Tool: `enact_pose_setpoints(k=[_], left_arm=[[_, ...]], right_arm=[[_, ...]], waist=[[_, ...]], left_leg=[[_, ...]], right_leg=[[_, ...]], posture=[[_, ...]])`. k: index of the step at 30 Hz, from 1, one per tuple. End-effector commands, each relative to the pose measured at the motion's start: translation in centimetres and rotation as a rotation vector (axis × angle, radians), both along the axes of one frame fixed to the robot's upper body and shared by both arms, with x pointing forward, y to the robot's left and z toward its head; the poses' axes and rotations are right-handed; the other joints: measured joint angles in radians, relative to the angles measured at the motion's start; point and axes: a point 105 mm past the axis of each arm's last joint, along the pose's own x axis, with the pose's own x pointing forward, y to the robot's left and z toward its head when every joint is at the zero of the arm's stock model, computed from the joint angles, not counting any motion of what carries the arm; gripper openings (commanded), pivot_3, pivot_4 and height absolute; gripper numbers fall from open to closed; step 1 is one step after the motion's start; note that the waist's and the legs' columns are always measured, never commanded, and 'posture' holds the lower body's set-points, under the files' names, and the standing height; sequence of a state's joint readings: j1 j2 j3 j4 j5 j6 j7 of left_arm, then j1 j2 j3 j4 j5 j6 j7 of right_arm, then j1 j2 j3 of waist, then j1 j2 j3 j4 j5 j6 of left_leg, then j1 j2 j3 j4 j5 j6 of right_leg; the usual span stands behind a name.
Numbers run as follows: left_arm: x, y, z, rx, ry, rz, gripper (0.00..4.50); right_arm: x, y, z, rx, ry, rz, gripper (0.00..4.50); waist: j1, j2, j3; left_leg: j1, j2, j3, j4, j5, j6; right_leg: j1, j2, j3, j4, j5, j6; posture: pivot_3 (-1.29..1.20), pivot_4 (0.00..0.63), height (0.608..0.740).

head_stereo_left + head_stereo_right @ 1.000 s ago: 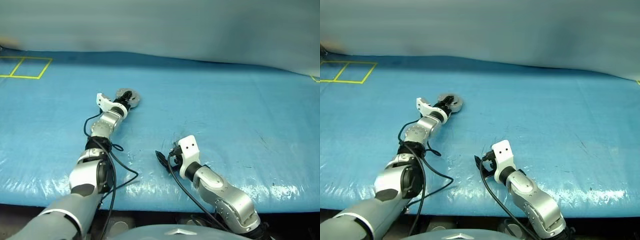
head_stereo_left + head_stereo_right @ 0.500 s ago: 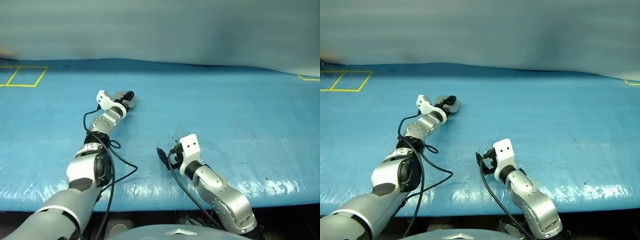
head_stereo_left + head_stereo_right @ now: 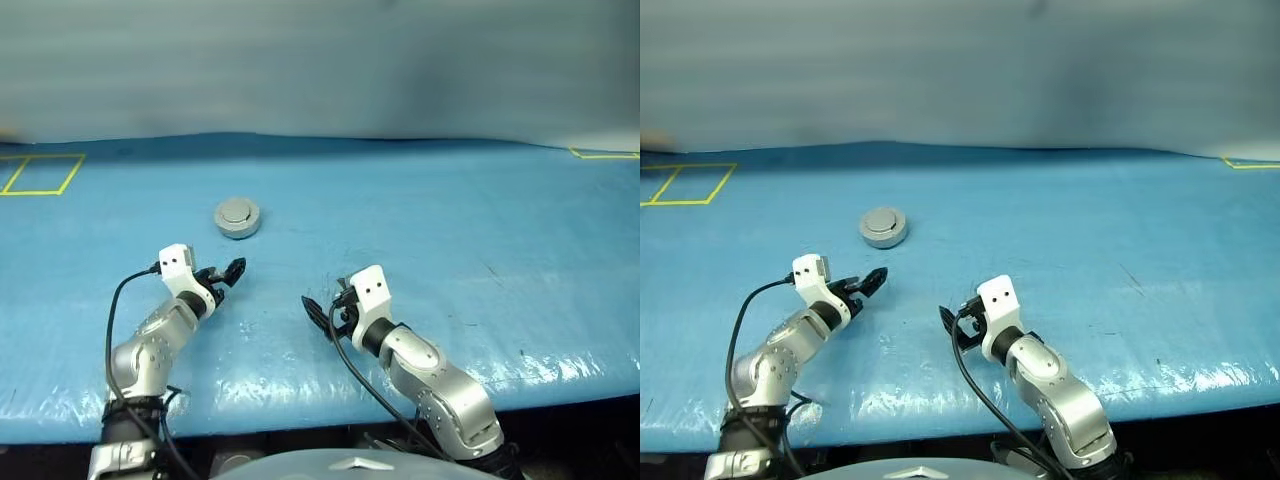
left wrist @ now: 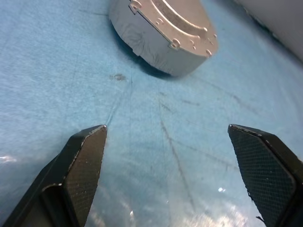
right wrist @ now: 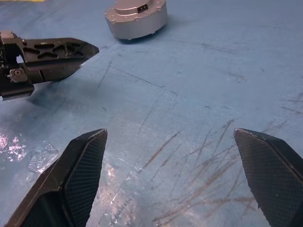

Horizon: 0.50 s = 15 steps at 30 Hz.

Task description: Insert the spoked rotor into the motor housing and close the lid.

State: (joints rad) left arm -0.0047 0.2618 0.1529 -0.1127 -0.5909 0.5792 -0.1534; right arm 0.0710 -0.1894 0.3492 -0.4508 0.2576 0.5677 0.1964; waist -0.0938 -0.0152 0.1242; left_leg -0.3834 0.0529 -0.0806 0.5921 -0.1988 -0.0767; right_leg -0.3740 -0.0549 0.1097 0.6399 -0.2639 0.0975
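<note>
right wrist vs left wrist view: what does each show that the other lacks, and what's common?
Right wrist view alone: the left gripper from the side, low over the blue mat, short of the housing, plus the right gripper with jaws wide apart. It also takes in most of the closed motor housing with the lid's raised centre. Left wrist view alone: the lid's screwed rim close up, and the left gripper's own jaws, spread wide with nothing between them. Both: the closed housing resting untouched on the scratched blue mat.

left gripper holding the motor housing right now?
No. The left gripper is open and empty, and the closed motor housing sits on the blue table apart from its fingers.
</note>
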Motion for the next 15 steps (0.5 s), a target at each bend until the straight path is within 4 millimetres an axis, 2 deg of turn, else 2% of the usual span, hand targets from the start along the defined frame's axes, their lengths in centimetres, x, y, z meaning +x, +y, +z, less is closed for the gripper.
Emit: enact_pose_setpoints(k=[1,4,7,10,15], left_arm=[[-1.3,-0.4,0.1,0.095,-0.081,-0.022,4.46],[-1.7,-1.6,1.3,0.213,-0.204,-0.098,4.46],[-2.4,-3.0,2.0,0.373,-0.335,-0.189,4.46],[-2.6,-3.6,1.5,0.428,-0.367,-0.199,4.46],[-2.8,-4.1,1.3,0.409,-0.374,-0.202,4.46]], right_arm=[[0.2,-0.2,1.8,0.023,-0.172,0.017,4.5],[0.3,-1.1,1.5,0.044,-0.21,-0.018,4.5],[0.8,-2.7,0.5,-0.052,-0.255,-0.115,4.5],[0.7,-3.3,-0.2,-0.099,-0.29,-0.155,4.5],[0.0,-3.7,-1.2,-0.105,-0.272,-0.177,4.5]], waist=[[0.009,-0.001,0.001],[0.023,-0.002,0.002],[0.034,-0.003,0.006],[0.051,-0.005,0.013],[0.057,-0.004,0.018]], left_leg=[[-0.004,0.0,0.0,0.0,0.0,0.0],[-0.019,0.0,0.0,0.0,0.003,0.006],[-0.031,-0.001,-0.001,0.0,0.003,0.007],[-0.032,-0.001,0.0,0.0,0.003,0.007],[-0.032,-0.001,0.0,0.001,0.003,0.007]], right_leg=[[-0.003,0.0,0.0,-0.001,0.0,0.0],[-0.016,0.0,0.0,-0.001,0.0,0.0],[-0.022,0.001,0.0,0.0,0.001,-0.002],[-0.024,0.001,0.0,0.0,0.002,-0.004],[-0.023,0.001,0.0,0.001,-0.002,0.0]], posture=[[0.0,0.15,0.74],[0.0,0.15,0.74],[0.0,0.15,0.74],[0.0,0.15,0.74],[0.0,0.15,0.74]])
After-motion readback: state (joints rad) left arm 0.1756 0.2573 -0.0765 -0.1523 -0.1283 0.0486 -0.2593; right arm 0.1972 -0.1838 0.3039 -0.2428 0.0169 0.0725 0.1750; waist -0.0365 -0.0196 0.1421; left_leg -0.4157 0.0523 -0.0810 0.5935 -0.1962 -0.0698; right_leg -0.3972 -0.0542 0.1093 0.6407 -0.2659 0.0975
